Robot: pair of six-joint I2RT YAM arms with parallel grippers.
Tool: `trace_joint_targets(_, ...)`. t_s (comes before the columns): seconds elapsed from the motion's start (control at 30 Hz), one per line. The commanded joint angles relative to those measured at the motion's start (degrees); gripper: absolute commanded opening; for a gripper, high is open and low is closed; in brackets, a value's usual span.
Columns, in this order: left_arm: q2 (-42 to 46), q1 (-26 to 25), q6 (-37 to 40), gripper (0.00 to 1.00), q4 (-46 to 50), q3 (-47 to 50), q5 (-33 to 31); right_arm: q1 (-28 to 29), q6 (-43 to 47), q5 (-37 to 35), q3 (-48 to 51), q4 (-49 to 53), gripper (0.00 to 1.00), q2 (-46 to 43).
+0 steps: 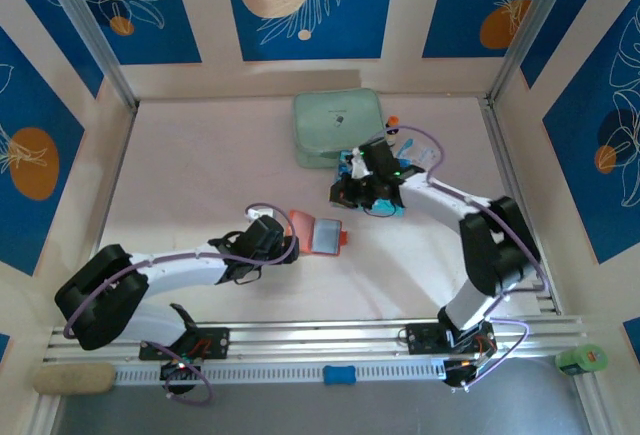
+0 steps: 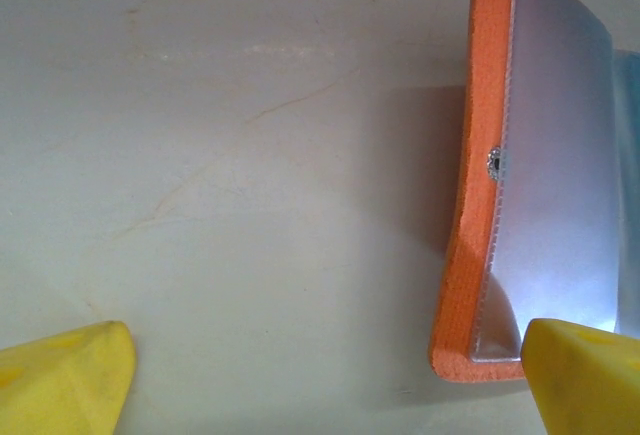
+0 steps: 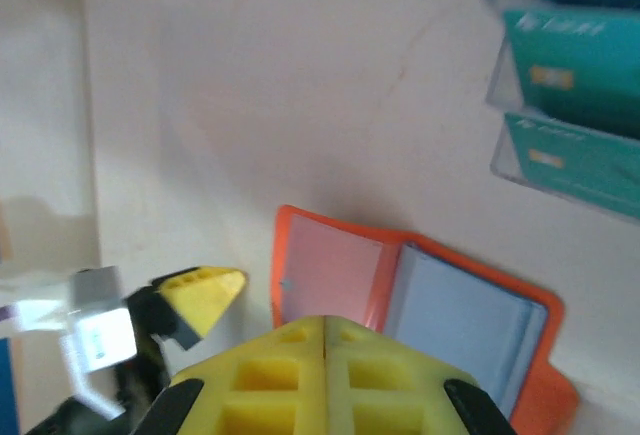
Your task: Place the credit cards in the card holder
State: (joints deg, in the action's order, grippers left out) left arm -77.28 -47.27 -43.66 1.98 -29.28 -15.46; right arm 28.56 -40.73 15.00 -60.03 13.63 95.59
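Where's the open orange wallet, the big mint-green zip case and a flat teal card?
open orange wallet (image 1: 320,235), top view, its greyish inside.
big mint-green zip case (image 1: 338,127), top view, middle of its top.
flat teal card (image 3: 580,60), right wrist view, its face.

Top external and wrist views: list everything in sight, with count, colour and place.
card holder: one, orange with greyish inside, lying open, centre
credit cards: at least two, teal, in the clear tray's slots
clear tray: one, transparent, right of centre
zip case: one, mint green, far side
small object: one, green, near-right corner
pad: one, beige, near-left corner
left gripper: one, yellow, open, at the card holder's edge
right gripper: one, yellow, shut, between clear tray and card holder
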Motion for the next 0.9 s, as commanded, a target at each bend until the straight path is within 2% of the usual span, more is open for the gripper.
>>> trace_joint_targets(0.0, 1.3, 0.4, -0.6, 0.99, 0.8, 0.1, 0.4, 2.6, 0.1, -1.4, -2.6, -1.0, 0.0, 4.2)
trace_joint_targets(0.2, 2.5, 0.4, -0.6, 0.99, 1.7, -0.1, 0.4, 6.0, -0.1, -1.5, -4.5, -2.0, 0.0, 9.8)
trace_joint_targets(0.5, 4.8, 0.5, -0.2, 0.99, 3.7, -1.3, 0.2, 7.9, -0.4, -0.4, -6.2, -2.6, 0.0, 14.8)
trace_joint_targets(0.87, 3.1, 1.1, 2.2, 1.0, 4.7, -4.3, -1.3, 8.3, -0.8, 0.5, -5.6, -3.3, 0.0, 16.3)
